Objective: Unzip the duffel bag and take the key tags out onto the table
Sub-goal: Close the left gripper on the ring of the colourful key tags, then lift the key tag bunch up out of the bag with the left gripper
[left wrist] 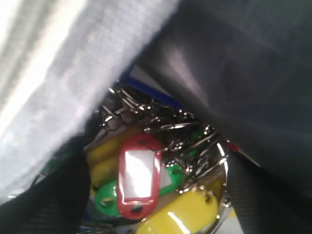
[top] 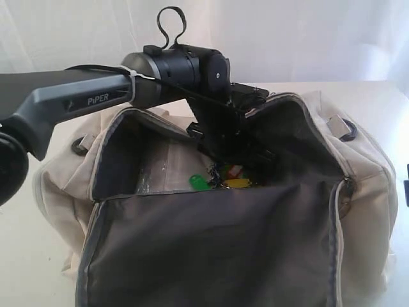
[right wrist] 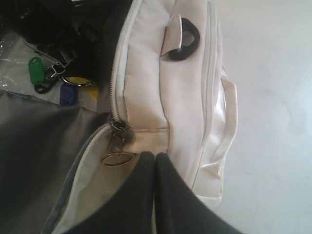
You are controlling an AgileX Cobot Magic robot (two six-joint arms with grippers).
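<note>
The dark fingers (left wrist: 46, 204) of the left gripper (left wrist: 155, 195) stand wide apart with nothing clamped, straddling the bunch of small plastic key tags in red, green, yellow and blue on tangled metal rings (left wrist: 139, 178). The right gripper (right wrist: 156, 195) has its two black fingers pressed flat together on nothing, just beside the small metal zip-pull ring (right wrist: 117, 158) at the end of the opening.

In the exterior view the large cream fabric duffel bag with grey zippers and dark grey lining (top: 57, 185) fills the middle and lower frame. It is unzipped, and its wide flap lies folded toward the lower edge. The left arm comes in from the left edge and dips into the opening at the centre.

The step in hand looks like the grasp. To do it well, the fingers should sink a little deeper and close across the thick knot of rings rather than on one slippery tag. They should also keep off the lining that crowds in beside them, then lift straight up.

Inside the bag the tags lie on the floor at mid-frame. Beside them is what may be a clear plastic sheet, though the view is too dim to be sure. The broad plain white table (right wrist: 273, 73) around the bag holds none of the tags yet.
</note>
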